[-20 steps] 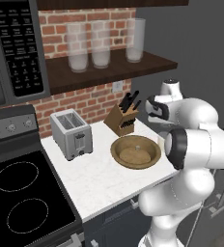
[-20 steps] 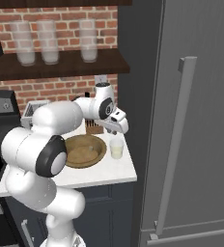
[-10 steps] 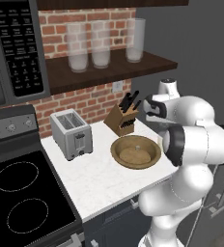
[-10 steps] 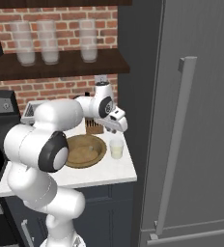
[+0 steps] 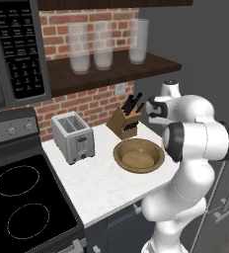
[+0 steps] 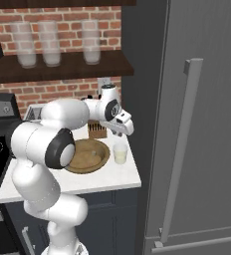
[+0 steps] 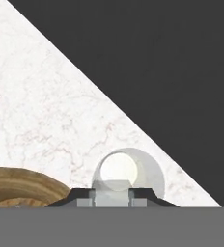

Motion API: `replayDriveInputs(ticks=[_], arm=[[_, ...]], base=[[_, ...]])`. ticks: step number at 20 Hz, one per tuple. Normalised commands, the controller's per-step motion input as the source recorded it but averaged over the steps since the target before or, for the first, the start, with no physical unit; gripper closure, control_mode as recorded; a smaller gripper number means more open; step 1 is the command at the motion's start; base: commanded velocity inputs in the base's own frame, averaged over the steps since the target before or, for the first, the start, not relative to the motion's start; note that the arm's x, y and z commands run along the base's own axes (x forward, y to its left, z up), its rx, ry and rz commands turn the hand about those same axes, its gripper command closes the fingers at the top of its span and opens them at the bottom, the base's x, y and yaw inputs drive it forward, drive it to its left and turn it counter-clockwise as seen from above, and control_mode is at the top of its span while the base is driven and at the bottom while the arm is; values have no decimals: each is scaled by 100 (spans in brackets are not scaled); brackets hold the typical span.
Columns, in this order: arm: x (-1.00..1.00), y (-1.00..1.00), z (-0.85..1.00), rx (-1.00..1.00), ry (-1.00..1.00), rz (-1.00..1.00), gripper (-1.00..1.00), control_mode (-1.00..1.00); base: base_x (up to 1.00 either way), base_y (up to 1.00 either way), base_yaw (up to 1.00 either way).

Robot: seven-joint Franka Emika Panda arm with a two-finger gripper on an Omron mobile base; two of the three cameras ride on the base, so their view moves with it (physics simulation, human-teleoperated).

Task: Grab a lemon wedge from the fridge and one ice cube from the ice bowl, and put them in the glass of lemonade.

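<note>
**Ice cube poised over the lemonade**

Little has shifted since the earlier frames: the white arm's wrist has eased a touch higher, and the two-finger gripper (image 6: 121, 132) still hovers right above the short clear tumbler of pale yellowish lemonade (image 6: 120, 154). In the hand view its fingertips (image 7: 85, 197) are nearly together, pinching a tiny pale translucent ice cube (image 7: 112, 192) directly over the glass mouth. The wide shallow brown wooden ice bowl (image 5: 138, 155) sits just beside the tumbler on the white marble counter (image 5: 94, 183). The tall dark grey fridge (image 6: 202, 124) is closed. Judging by this, the ice only needs releasing; whether the lemon wedge is already in the glass cannot be told.
</note>
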Motion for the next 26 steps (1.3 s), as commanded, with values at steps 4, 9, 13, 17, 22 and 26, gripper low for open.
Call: replayDriveInputs(ticks=[4, 9, 13, 17, 22, 26], arm=[[1, -17, -19, 0, -2, 0, 100, -100], [-11, -9, 0, 2, -8, 0, 100, -100], [-8, -6, 0, 2, -9, 0, 100, -100], [0, -11, -5, 0, -8, 0, 100, -100], [0, -2, -9, 0, -2, 0, 100, -100], [0, 0, -16, 0, 0, 0, 100, -100]], base=[[0, 0, 0], [0, 0, 0], [0, 0, 0], [0, 0, 0], [0, 0, 0], [0, 0, 0]])
